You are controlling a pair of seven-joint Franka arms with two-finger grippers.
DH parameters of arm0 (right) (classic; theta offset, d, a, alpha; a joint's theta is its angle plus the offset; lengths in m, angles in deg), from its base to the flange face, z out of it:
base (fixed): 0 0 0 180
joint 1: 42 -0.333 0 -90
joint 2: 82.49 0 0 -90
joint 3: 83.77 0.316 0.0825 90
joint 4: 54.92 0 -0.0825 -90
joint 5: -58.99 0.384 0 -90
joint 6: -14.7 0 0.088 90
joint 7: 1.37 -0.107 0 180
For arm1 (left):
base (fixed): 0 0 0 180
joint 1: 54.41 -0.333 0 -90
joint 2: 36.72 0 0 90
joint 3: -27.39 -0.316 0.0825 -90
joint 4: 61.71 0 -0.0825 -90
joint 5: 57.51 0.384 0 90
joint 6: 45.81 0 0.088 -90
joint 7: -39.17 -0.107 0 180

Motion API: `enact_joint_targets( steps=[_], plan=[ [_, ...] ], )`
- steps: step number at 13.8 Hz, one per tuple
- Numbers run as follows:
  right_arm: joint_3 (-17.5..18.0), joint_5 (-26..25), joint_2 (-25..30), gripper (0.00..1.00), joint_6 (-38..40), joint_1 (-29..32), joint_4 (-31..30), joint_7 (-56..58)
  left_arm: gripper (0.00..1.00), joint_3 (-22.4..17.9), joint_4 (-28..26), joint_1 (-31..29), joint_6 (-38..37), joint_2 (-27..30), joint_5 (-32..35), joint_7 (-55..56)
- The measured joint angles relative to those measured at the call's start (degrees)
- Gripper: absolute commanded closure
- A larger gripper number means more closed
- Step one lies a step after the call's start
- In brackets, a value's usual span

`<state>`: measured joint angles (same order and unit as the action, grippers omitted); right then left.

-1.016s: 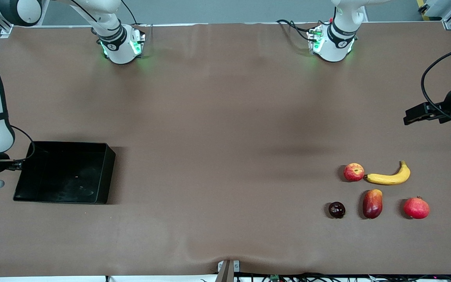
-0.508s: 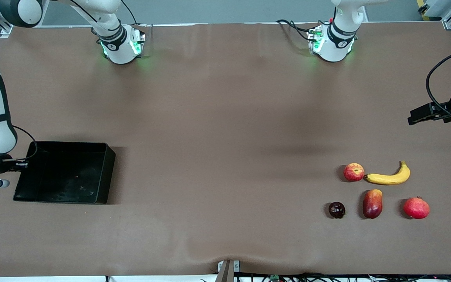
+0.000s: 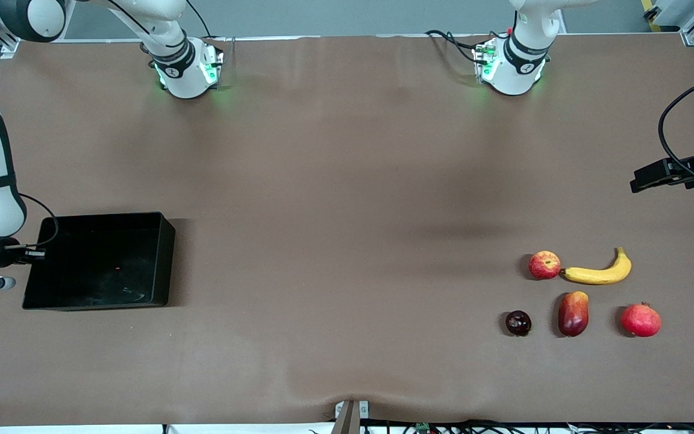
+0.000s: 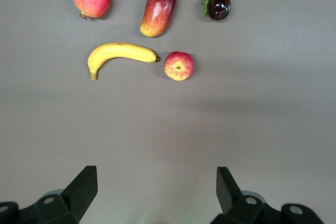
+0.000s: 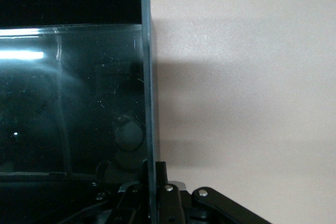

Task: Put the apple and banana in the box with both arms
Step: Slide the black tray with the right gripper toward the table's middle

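Right gripper (image 3: 32, 254) pinches the wall of the box (image 3: 160, 265) at the right arm's table end. Left gripper (image 4: 156, 190), fingers spread, hangs over bare table; the apple (image 3: 544, 264) touches the banana (image 3: 599, 272) tip at the banana's 9 o'clock.

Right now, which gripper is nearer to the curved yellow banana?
Left. The left gripper hangs open over bare table, near the curved yellow banana; the right gripper clamps the shallow black plastic box's wall at the table's right-arm end.

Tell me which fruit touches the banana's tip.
The apple: small, red with yellow patches, it meets the banana's dark tip. The other three fruits lie apart, nearer the front camera.
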<state>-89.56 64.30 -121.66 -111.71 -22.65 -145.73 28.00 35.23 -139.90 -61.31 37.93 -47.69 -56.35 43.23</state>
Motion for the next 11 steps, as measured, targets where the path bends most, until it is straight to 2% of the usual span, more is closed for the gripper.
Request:
enact_joint_targets(
  steps=[3, 6, 11],
  plan=[
    [0.48, 1.56, 0.67, 1.0, 3.64, -0.58, 1.58, -0.47, 0.0, 0.0, 0.0, -0.02, 0.0, 0.0, 0.0, 0.0],
    [1.01, 3.21, 3.73, 1.0, 7.12, -2.88, 2.83, -3.6, 0.0, 0.0, 0.01, -0.04, 0.0, 0.0, 0.0, 0.0],
    [1.51, 3.54, 10.62, 1.0, 12.45, -13.84, 3.6, -15.44, 0.0, 0.01, 0.01, -0.04, 0.0, 0.0, 0.0, 0.0]
  ],
)
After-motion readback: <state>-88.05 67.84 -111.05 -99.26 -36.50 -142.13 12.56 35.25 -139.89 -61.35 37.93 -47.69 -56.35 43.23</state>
